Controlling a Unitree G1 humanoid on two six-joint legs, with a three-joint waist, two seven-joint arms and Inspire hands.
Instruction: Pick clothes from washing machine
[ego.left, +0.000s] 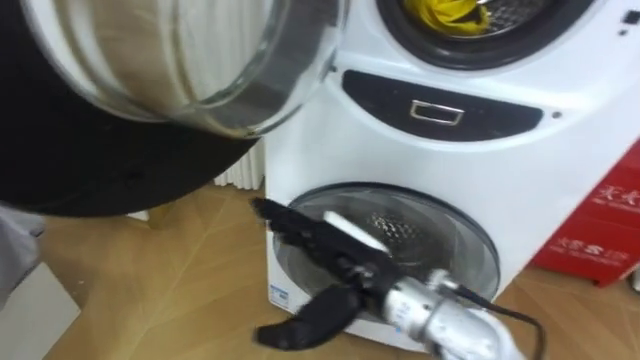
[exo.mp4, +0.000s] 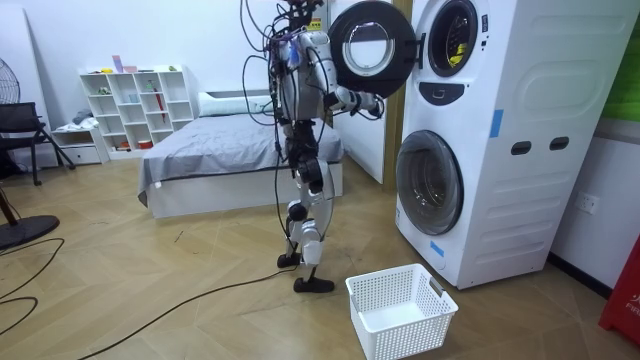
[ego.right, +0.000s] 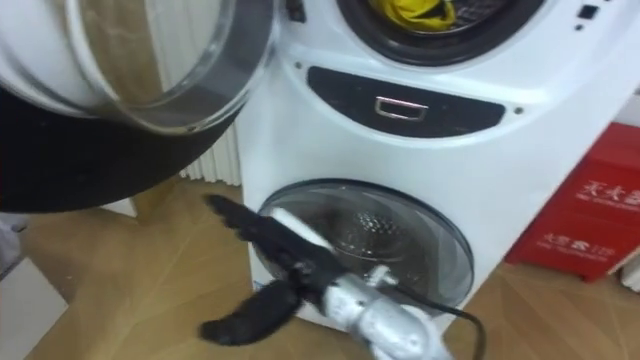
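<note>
Lying in the upper drum (ego.left: 522, 14), seemingly yellow clothes (ego.left: 445, 14), above outspread right hand (ego.left: 345, 265).

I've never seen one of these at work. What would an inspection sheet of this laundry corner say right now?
Surface: wooden floor; the robot stands before the washing machine.
Job's things: yellow garment in the upper drum; upper door open; lower door shut; white basket on the floor by the machine.
Clutter: nothing seen.
Hands: right hand open, fingers straight, in front of the lower door, holding nothing.
Cables: dark cable on the floor near the fan.
Surroundings: bed, white shelf, red box beside the machine.
</note>
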